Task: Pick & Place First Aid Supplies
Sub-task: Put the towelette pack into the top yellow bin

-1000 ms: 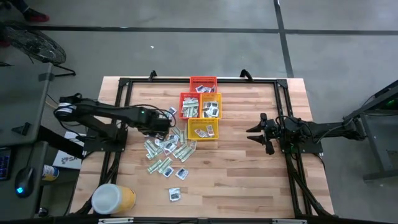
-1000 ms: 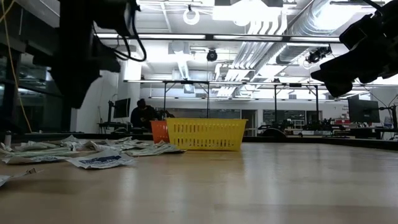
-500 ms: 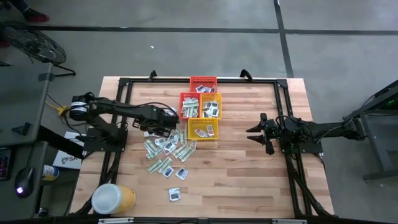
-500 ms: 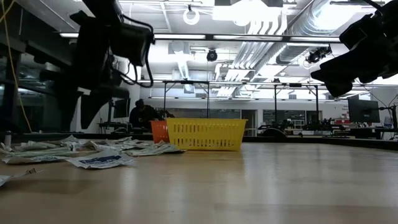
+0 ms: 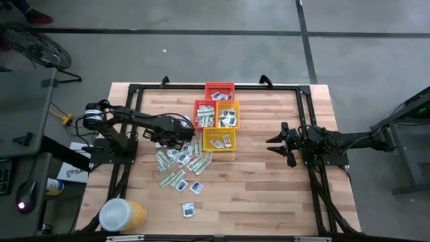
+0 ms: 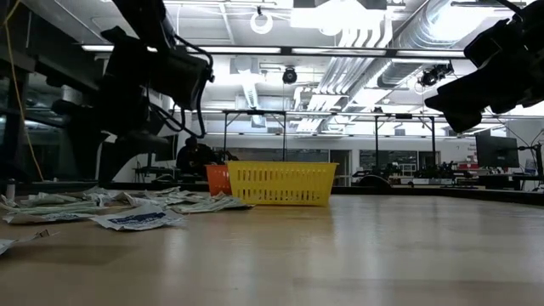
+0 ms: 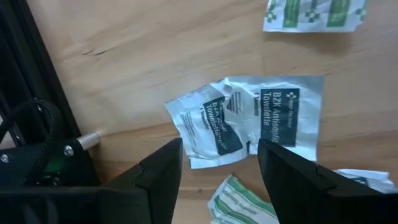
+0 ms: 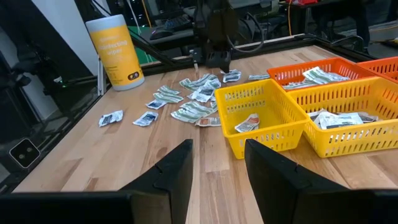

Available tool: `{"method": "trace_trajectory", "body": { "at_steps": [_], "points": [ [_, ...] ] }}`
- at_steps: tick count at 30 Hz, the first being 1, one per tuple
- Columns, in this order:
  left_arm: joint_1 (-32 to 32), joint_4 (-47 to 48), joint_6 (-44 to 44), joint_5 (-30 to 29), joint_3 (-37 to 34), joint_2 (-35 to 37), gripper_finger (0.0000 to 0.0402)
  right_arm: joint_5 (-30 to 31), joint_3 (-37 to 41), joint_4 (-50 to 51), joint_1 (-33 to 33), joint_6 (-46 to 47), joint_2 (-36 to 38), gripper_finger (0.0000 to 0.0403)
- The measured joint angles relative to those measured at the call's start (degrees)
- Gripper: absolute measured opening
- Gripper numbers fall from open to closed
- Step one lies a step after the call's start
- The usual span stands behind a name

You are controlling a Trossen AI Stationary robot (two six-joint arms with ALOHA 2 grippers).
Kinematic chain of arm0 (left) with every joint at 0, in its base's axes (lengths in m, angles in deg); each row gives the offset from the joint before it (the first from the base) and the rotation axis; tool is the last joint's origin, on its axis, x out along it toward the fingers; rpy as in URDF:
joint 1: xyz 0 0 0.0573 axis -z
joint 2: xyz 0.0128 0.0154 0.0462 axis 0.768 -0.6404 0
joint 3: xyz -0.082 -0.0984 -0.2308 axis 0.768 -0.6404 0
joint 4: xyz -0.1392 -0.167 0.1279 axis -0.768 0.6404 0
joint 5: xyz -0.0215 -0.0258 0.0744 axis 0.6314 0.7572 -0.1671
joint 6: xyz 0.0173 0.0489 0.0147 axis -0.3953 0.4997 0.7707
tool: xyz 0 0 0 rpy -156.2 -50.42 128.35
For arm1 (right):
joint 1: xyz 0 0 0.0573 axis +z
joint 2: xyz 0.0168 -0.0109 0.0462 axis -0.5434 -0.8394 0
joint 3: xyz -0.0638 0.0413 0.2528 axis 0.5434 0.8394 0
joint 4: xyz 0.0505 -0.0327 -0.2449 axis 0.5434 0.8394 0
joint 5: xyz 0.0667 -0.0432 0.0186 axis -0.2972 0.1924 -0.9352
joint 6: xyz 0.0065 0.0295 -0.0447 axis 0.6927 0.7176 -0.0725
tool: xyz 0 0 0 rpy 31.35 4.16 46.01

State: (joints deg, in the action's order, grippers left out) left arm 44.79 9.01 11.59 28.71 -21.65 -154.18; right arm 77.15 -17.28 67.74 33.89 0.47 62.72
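Above the packet pile [image 5: 180, 161] beside the baskets [image 5: 216, 114], your left gripper [image 7: 219, 163] has just swung in w/ jaws now spread and empty over white packets [image 7: 249, 121], so no pick yet; right gripper [image 8: 217, 160] waits apart, open.

The table [image 5: 255, 181] is planked wood, pale and smooth with a soft sheen, its grain and dark streaks plain from the left wrist. The first aid supplies [image 7: 249, 118] are crinkled paper-like packets, faintly glossy, creased where they overlap. At twelve o'clock from that scatter, the baskets [image 8: 261, 118] are slotted moulded plastic, bright and slightly shiny. The tub [image 8: 115, 50] at seven o'clock looks like smooth plastic. The frame [image 5: 134, 91] around the tabletop is matt black metal.
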Motion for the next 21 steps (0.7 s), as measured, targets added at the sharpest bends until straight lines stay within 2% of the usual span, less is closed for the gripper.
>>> {"method": "trace_trajectory", "body": {
  "at_steps": [21],
  "points": [
    [0.0, -0.6, 5.0, -1.2, -0.4, -2.3, 0.0204, 0.0, 0.0, 0.0, 0.0, 0.0, 0.0, 0.0139]
  ]
}}
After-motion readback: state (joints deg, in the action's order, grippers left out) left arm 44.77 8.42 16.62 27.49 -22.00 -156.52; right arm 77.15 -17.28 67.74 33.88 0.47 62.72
